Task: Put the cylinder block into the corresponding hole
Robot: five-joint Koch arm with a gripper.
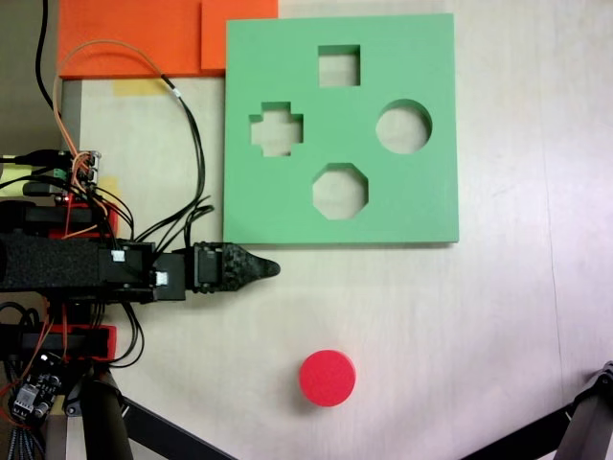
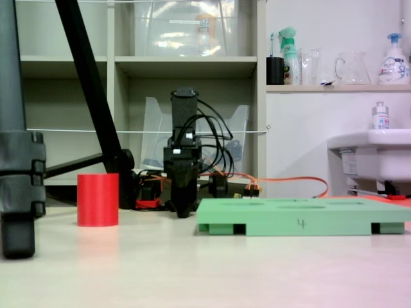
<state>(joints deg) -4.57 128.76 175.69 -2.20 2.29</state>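
1. Presently, cylinder [image 1: 328, 378]: upright on the table [image 1: 498, 326], free, well apart from the board [image 1: 421, 206].
2. Gripper [image 1: 272, 268]: empty, tips together; cylinder lies below-right of it in the top-down fixed view.
3. Round hole [image 1: 403, 126]: unfilled.

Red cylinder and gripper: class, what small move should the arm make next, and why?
Probably swing the gripper toward the red cylinder and open over it. In the overhead fixed view the cylinder stands alone on the table, apart from the gripper, and the round hole in the green board is empty.
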